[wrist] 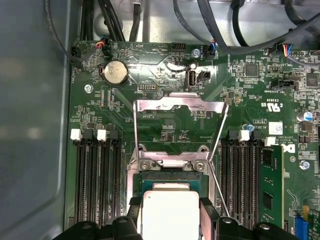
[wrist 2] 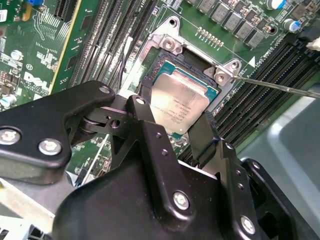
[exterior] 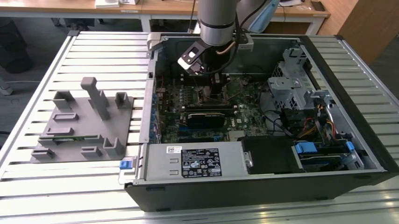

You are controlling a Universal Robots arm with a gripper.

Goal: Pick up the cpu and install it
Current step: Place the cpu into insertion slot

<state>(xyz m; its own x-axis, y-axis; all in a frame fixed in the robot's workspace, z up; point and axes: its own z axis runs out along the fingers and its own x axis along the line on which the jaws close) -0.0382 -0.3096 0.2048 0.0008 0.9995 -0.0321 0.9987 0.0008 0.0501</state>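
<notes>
I've got the claw [wrist 2: 174, 125] clamped on the cpu [wrist 2: 181, 102] sides; chip's right at the mobo socket [wrist 2: 167, 46] — retention plate [wrist: 180, 105] flipped up.

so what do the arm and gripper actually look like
The arm is a silver-grey tube with a dark joint band; a black-and-white camera block and dark cables sit at its wrist. The gripper is matte black, with angular linked fingers held by silver screws.
</notes>
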